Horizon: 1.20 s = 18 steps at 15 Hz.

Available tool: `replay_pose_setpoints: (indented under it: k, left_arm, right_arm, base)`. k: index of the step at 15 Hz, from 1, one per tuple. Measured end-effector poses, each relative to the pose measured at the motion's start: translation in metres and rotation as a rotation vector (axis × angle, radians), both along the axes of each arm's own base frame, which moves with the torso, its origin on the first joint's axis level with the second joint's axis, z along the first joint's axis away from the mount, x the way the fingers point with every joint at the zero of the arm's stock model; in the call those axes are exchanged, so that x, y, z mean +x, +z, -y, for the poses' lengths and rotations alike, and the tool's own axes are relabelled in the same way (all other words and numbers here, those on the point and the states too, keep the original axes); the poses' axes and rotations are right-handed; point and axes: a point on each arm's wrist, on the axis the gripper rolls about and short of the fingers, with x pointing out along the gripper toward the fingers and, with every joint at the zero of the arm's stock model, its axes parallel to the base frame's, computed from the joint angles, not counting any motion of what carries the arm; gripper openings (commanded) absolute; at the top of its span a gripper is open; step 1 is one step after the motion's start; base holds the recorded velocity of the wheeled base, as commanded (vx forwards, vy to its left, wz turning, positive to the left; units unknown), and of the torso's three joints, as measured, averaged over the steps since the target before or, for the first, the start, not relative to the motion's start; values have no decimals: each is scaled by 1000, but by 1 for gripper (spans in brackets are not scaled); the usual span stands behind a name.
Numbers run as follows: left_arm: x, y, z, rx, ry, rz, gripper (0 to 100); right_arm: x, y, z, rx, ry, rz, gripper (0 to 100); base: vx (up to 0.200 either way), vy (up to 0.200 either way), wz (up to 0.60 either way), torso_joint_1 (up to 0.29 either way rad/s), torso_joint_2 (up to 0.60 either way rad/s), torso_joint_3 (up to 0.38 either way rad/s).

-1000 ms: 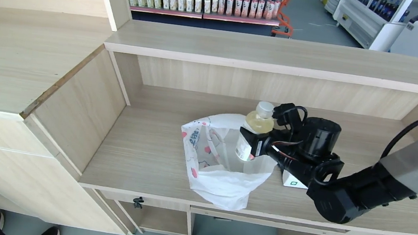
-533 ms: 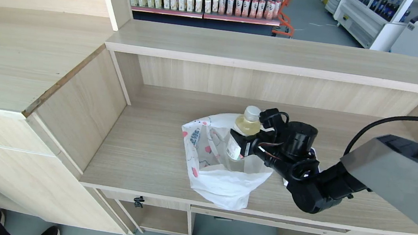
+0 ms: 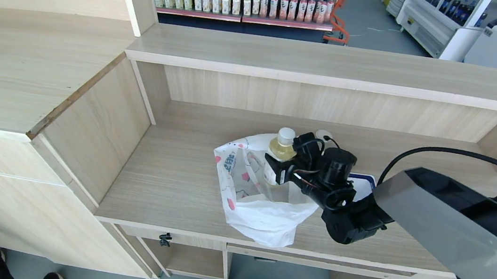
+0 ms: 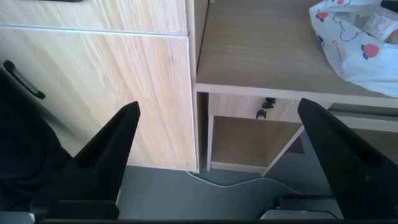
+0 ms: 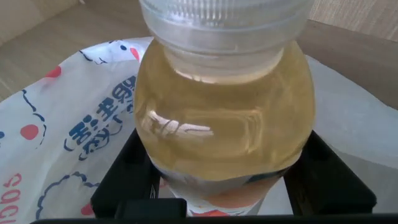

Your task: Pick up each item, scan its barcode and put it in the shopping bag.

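A bottle (image 3: 280,155) of pale yellow drink with a white cap stands upright in the mouth of the white shopping bag (image 3: 257,192), which lies open on the wooden counter (image 3: 168,177). My right gripper (image 3: 279,169) is shut on the bottle's body just below its shoulder. In the right wrist view the bottle (image 5: 224,112) sits between the black fingers (image 5: 127,180), with the printed bag (image 5: 68,137) beneath it. My left gripper (image 4: 217,162) is held open well above the counter's height, pointing nearly level, holding nothing; the bag (image 4: 354,43) shows far off.
A white scanner pad with a blue edge (image 3: 363,184) lies on the counter behind my right arm. A small white round object (image 3: 323,134) sits near the back wall. A raised shelf (image 3: 333,64) overhangs the counter; a cabinet side (image 3: 98,126) bounds it on the left.
My right gripper has carried the bottle left and down, so its lower part now sits inside the bag's opening. More of the scanner pad's blue edge now shows behind the arm.
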Motion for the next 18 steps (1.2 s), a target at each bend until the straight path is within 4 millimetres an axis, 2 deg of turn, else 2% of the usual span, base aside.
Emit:
replay_pose_setpoints:
  k: [2,3,6,10,18]
  left_arm:
    - [0,0,0,0,1,0,100]
    - [0,0,0,0,1,0,100]
    - [0,0,0,0,0,0,100]
    - [0,0,0,0,0,0,100]
    - [0,0,0,0,0,0,100]
  right_arm:
    - [2,-5,-1,-5,1,-3,0]
    - [2,-7,-2,-8,3,-6,100]
    - [1,-9,-2,-12,9,-33,100]
    - [-7,21,2,29,17,-2,100]
    - [-49,62,22,40,18,-21,100]
  base:
    - [0,0,0,0,0,0]
    - [0,0,0,0,0,0]
    - [0,0,0,0,0,0]
    - [0,0,0,0,0,0]
    - [0,0,0,0,0,0]
